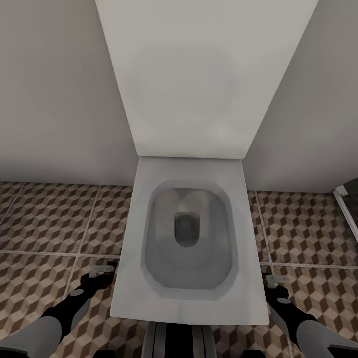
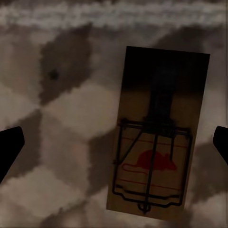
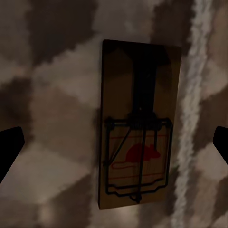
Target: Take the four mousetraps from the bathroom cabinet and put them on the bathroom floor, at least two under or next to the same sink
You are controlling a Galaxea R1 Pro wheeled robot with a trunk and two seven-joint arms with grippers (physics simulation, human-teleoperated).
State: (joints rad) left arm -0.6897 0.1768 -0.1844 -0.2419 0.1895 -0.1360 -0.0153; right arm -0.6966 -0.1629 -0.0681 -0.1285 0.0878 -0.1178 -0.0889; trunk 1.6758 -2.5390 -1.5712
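each open gripper, left [image 2: 114, 147] and right [image 3: 114, 147], has a mousetrap [image 2: 159, 135] [image 3: 137, 126] lying between its spread fingers.

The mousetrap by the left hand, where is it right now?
The mousetrap lies flat on the cube-patterned bathroom floor, between the open fingers of the left hand in the left wrist view. In the head view, that hand is left of the toilet.
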